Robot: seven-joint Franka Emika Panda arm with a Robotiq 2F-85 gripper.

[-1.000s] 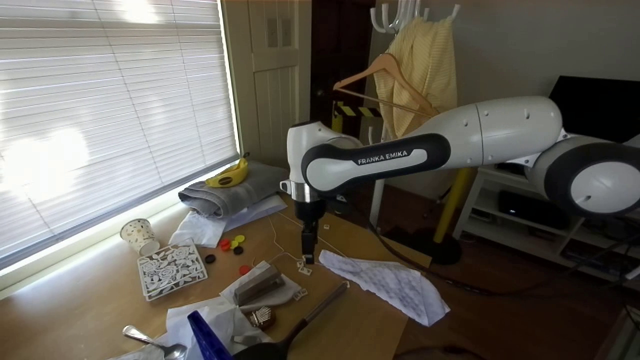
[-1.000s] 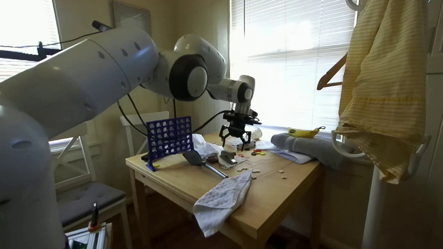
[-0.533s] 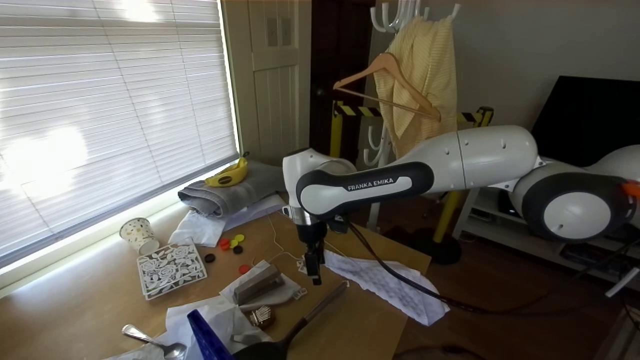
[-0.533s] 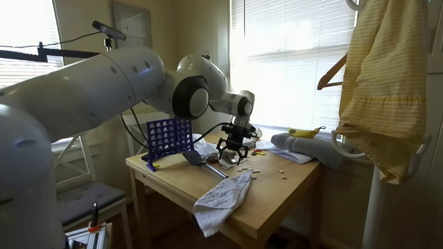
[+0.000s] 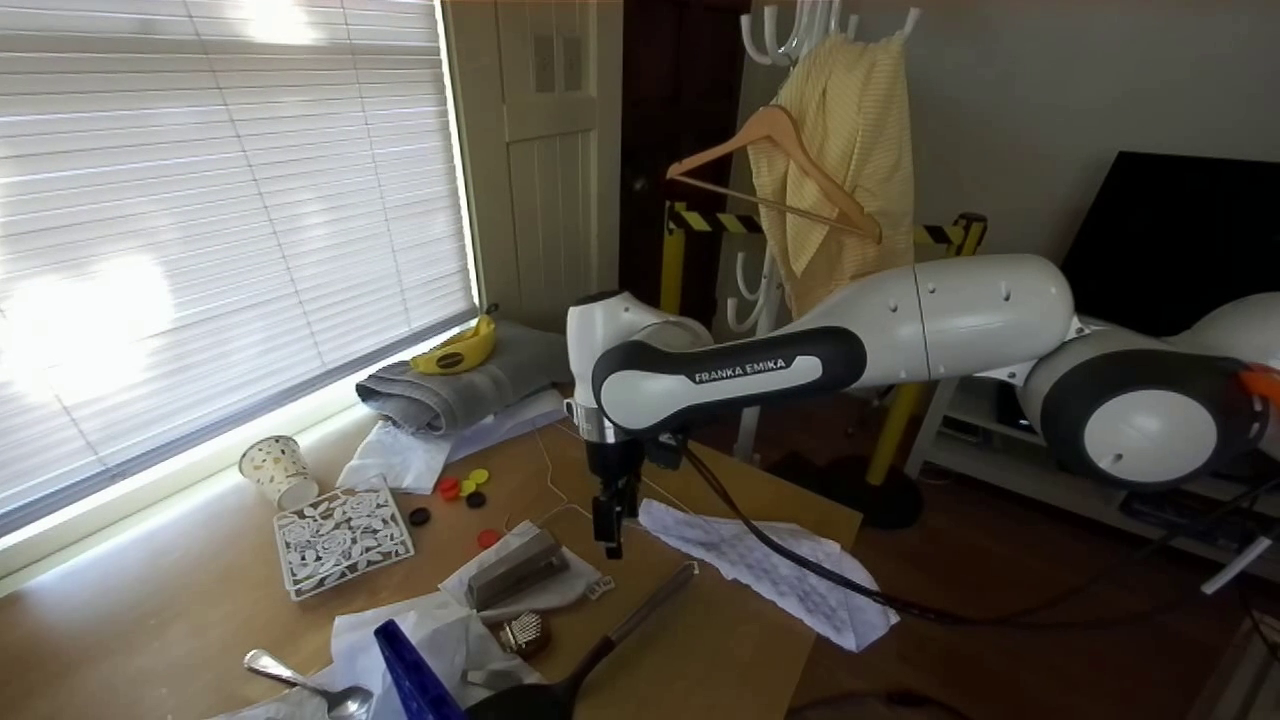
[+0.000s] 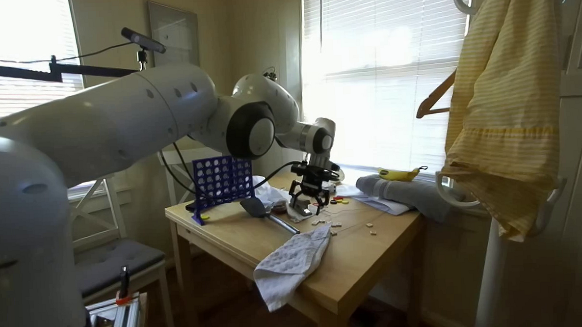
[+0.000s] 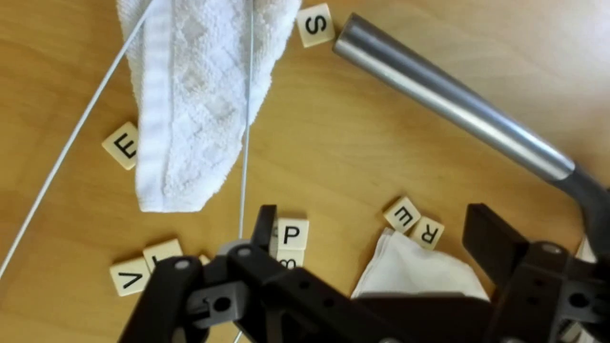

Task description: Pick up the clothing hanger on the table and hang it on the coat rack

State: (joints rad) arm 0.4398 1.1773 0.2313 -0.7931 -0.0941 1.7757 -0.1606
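The wooden clothing hanger [image 5: 773,120] hangs in front of a yellow cloth on the white coat rack [image 5: 770,35]. An exterior view shows only one end of the hanger [image 6: 434,98] poking out past the cloth; its hook cannot be made out. Over the light wooden table [image 6: 359,259], away from the rack, my gripper [image 6: 306,208] points downward. In the wrist view the jaws of the gripper [image 7: 371,216] stand wide apart, with nothing held. Beneath them lie letter tiles [image 7: 402,214] and a white cloth [image 7: 414,267] on the tabletop.
A white towel [image 6: 295,266] drapes over the table edge near a spatula [image 7: 452,95]. A stapler [image 5: 517,570], a blue game grid [image 6: 223,181], a paper cup [image 5: 280,472] and a rolled grey towel [image 5: 440,405] also occupy the table. A yellow post [image 5: 900,430] stands behind the arm.
The arm has come down, bringing my gripper lower over the table, then shifted slightly back. Its jaws stay open. The hanger and rack look the same throughout.
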